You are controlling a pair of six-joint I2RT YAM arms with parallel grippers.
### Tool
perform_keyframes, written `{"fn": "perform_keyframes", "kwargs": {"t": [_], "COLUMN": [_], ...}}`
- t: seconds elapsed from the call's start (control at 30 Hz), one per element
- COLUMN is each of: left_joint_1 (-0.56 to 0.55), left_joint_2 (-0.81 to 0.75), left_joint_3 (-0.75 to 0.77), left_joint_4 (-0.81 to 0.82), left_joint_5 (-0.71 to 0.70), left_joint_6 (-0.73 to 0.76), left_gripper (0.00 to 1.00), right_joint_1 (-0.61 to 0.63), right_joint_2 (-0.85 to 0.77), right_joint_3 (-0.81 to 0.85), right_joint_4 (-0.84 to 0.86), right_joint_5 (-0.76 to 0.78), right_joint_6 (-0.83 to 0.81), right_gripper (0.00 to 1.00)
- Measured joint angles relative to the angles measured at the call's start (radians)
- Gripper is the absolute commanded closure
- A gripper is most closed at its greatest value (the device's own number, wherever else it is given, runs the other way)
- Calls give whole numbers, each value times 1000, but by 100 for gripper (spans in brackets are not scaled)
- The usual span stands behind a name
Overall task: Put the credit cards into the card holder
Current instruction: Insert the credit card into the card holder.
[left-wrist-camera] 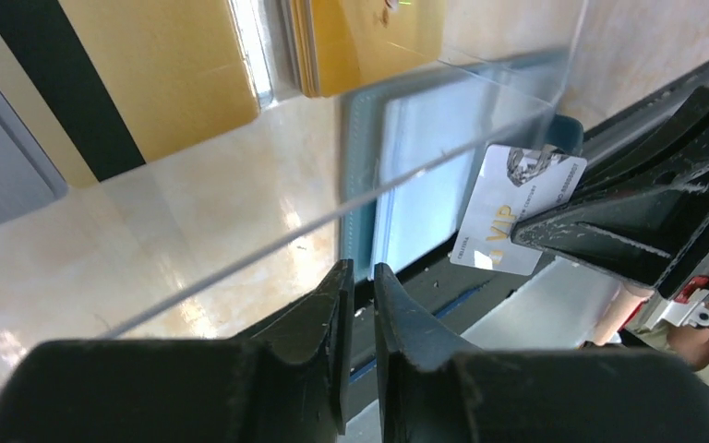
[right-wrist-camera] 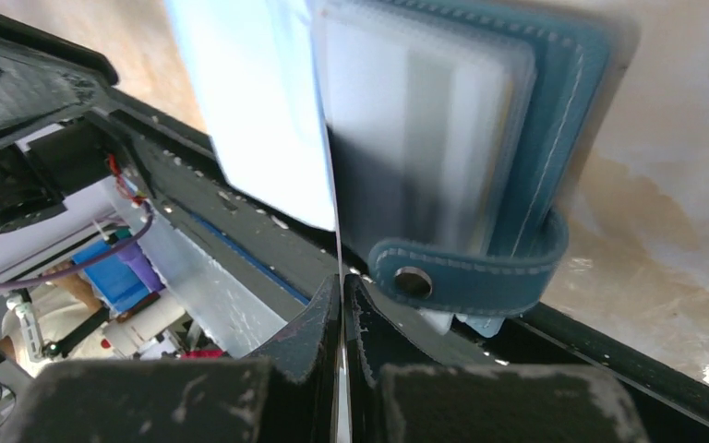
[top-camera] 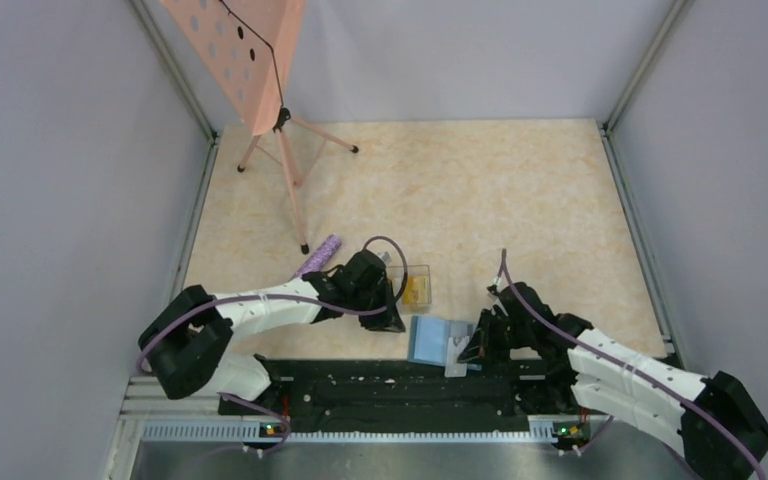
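At the near edge of the tabletop (top-camera: 520, 200), right claw (right-wrist-camera: 342, 281) clamped on a white card (left-wrist-camera: 517, 217) marked VIP, thin edge pinched between the fingers. Just beside it, the open card holder (top-camera: 426, 340), teal outside, pale blue inside, snap tab close by the fingertips. Left of the holder, left claw (left-wrist-camera: 358, 277) with fingers almost together, only a slit between; impossible to tell whether pinching the wall of the clear box (top-camera: 415, 267). Inside that box, yellow cards (top-camera: 416, 291). Farther back, a purple cylinder (top-camera: 320, 255) near one foot of a pink stand (top-camera: 250, 50).
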Motion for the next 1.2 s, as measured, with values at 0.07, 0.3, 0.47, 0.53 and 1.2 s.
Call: {"fn": "perform_keyframes", "kwargs": {"t": [0.07, 0.3, 0.47, 0.53, 1.2], "left_joint_1": [0, -9, 3, 16, -116], "left_joint_2": [39, 235, 327, 347, 270], "left_joint_3": [20, 182, 298, 326, 208], "left_joint_4": [-1, -16, -63, -83, -103], "left_joint_5": [-13, -68, -156, -171, -179], "left_joint_6": [0, 7, 16, 24, -137], "left_gripper": [83, 86, 83, 78, 79], "right_joint_1": [-5, -85, -140, -158, -481], "right_joint_2": [54, 162, 180, 194, 210], "right_joint_3": [11, 73, 116, 136, 151], "right_joint_4": [-3, -11, -51, -68, -79], "right_joint_5": [-9, -48, -67, -74, -325], "right_joint_6": [-16, -125, -208, -246, -400], "right_gripper": [100, 100, 100, 100, 100]}}
